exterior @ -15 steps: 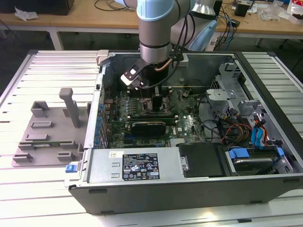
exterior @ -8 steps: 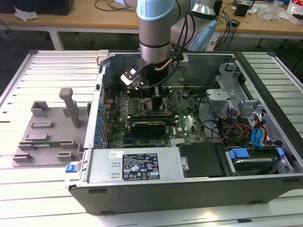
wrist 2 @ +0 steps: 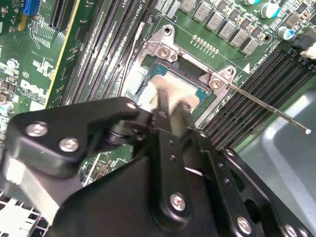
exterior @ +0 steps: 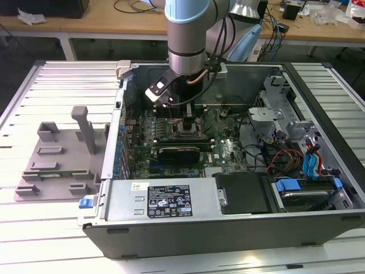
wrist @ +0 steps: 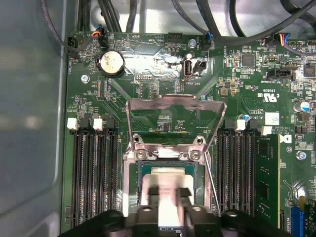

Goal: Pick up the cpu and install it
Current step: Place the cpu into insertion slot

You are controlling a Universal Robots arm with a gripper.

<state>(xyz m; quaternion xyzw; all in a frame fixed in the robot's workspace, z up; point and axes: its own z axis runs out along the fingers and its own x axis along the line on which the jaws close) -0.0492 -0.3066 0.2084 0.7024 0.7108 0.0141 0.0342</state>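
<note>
1. The cpu (wrist: 172,177): a small flat square with a pale silver-grey top, seen in both wrist views (wrist 2: 174,81).
2. It sits within the socket (wrist: 131,165) frame, directly under the tip of the gripper (wrist: 169,193). The hinged metal plate (wrist: 173,104) stands raised just beyond it.
3. Grip: cannot tell whether the gripper clamps the chip or is clear of it.
4. The arm (exterior: 185,34) points straight down into the open computer case (exterior: 228,222), its wrist vertical over the motherboard (wrist: 148,79).

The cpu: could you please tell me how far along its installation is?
Done: the cpu is already at the open socket on the motherboard. In hand: the claw sits directly over it; whether it is fully seated is unclear. Left: the load plate stands raised, not yet closed.
</note>
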